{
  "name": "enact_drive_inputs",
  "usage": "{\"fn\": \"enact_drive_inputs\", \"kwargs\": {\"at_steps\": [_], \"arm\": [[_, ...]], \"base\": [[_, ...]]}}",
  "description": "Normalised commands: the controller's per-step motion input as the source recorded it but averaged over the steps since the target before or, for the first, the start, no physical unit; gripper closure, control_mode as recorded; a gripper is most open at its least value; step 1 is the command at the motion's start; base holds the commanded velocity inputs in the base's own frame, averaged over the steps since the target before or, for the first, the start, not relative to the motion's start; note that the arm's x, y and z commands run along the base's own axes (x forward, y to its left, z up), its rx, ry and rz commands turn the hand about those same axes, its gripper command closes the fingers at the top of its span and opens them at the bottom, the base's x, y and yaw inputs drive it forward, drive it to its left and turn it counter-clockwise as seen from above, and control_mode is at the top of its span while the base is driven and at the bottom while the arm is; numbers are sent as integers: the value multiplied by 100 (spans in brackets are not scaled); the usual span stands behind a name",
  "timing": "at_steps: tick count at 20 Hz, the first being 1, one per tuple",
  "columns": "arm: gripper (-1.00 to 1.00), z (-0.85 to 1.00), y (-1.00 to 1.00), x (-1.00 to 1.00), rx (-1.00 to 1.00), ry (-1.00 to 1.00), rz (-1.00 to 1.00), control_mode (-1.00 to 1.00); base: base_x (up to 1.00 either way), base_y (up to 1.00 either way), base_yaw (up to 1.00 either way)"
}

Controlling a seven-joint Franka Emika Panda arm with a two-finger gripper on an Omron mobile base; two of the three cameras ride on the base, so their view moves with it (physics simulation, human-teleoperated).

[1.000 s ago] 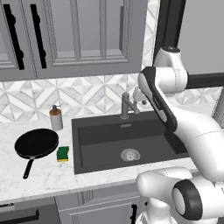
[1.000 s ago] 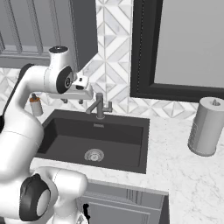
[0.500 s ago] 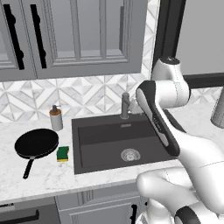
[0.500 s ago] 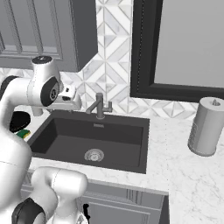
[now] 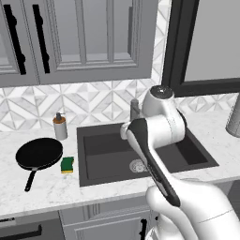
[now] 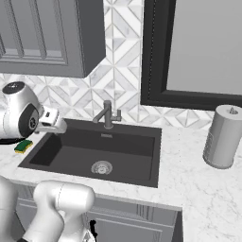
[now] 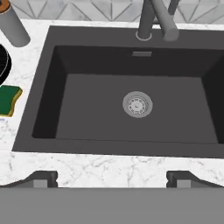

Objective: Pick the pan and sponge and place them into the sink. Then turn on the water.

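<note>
The black pan (image 5: 39, 153) lies on the marble counter left of the sink (image 5: 108, 166), its handle pointing toward the counter's front edge. Between pan and sink lies the green and yellow sponge (image 5: 67, 164), which also sits at the left edge of the hand view as the sponge (image 7: 8, 99). My gripper (image 7: 112, 179) is open and empty, high over the sink's front half, looking down at the drain (image 7: 137, 104). The sink holds nothing. The grey faucet (image 7: 153, 19) stands at the back rim, and no water runs.
A brown-topped soap dispenser (image 5: 59, 126) stands behind the pan near the tiled wall. A grey paper towel roll (image 6: 224, 137) stands on the counter right of the sink. Grey cabinets hang above the counter's left part.
The arm has swung left and down, from the right of the faucet to above the sink's left half. Pan, sponge and faucet have not moved.
</note>
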Motion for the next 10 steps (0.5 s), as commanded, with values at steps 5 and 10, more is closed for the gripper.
{"fn": "enact_drive_inputs", "kwargs": {"at_steps": [5, 10], "arm": [[-100, -7, 45, 23, 0, -1, -17, -100], [-100, -17, 47, 17, 15, 4, -17, -100]], "base": [[0, 0, 0], [0, 0, 0]]}}
